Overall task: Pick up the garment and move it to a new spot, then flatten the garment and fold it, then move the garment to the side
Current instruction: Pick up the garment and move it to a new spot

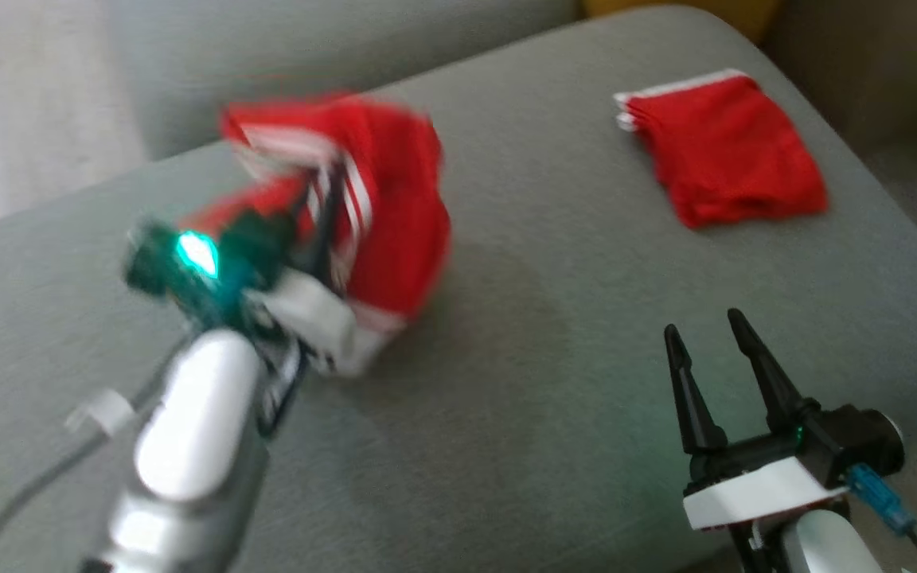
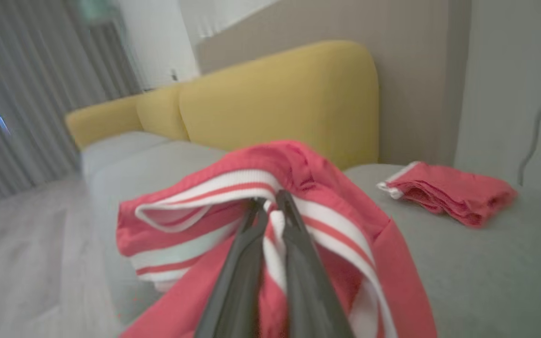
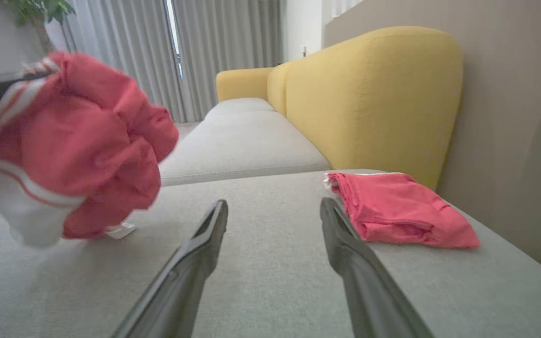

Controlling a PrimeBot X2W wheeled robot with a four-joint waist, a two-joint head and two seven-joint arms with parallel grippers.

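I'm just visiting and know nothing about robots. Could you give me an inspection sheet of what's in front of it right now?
Surface: grey sofa cushion, flat and smooth.
Job's things: red striped garment, bunched, hanging from the left gripper.
Clutter: folded red garment lying at the far right corner.
Grippers: left gripper shut on the red striped garment; right gripper open, holding nothing, above the cushion.
Cables: grey cable beside the left arm; blue-plugged cable at the right wrist.
Surroundings: yellow backrest, grey curtains, pale floor.

- Across the head view's centre and bottom, the bare grey seat cushion [image 1: 554,334] lay open.
- A folded red garment [image 1: 733,151] blocked the upper right, and the bunched striped garment [image 1: 395,207] the upper left.
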